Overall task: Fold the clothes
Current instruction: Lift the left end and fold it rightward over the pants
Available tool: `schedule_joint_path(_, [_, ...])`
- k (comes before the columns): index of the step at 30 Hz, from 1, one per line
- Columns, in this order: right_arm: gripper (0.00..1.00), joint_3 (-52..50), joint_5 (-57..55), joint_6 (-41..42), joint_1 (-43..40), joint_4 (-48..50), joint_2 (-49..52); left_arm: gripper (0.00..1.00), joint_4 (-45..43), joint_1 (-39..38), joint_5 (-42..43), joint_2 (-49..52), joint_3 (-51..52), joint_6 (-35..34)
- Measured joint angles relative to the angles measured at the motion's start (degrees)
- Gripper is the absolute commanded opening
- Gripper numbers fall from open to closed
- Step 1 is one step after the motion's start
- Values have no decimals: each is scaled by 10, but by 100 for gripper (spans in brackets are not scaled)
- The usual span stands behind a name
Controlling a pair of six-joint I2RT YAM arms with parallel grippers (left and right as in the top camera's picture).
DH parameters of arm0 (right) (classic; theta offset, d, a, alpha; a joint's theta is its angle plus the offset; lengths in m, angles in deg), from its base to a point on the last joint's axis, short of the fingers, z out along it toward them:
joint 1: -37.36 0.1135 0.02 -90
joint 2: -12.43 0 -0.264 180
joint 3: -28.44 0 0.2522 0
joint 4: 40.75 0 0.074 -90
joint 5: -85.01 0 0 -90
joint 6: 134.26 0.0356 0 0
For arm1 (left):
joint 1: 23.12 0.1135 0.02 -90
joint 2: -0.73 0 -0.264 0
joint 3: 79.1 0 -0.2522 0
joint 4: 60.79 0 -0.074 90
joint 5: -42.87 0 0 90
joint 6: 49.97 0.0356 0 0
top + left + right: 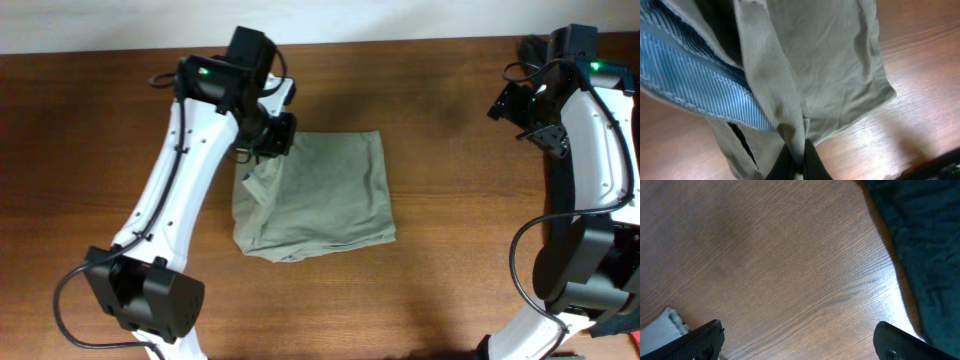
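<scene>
The khaki-beige shorts [325, 195] lie folded in a rough square on the wooden table, left of centre. My left gripper [262, 150] is at their upper left corner, shut on a pinched ridge of the fabric. In the left wrist view the jaws [799, 165] clamp that khaki fold [790, 100], and a blue striped inner lining [690, 85] shows at the lifted edge. My right gripper [525, 115] is far to the right, away from the shorts. In the right wrist view its jaws [800, 340] are wide open over bare wood.
The brown wooden table [460, 230] runs across the view. A dark cloth or cover [920, 245] lies at the right side in the right wrist view. A corner of the khaki shorts shows beside the right gripper's left finger.
</scene>
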Motion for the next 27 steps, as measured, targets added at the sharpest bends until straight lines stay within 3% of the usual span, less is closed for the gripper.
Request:
schedule_joint_path(6, [99,0,0,0,0,0,0,1,-16,-35,-2,3,0,-14])
schedule_joint_path(12, [99,0,0,0,0,0,0,1,-2,-52,-102,20,0,-75])
schedule_joint_path(22, [99,0,0,0,0,0,0,1,94,102,-172,20,-46,-97])
schedule_joint_path(27, [99,0,0,0,0,0,0,1,114,117,-193,18,-97,-97])
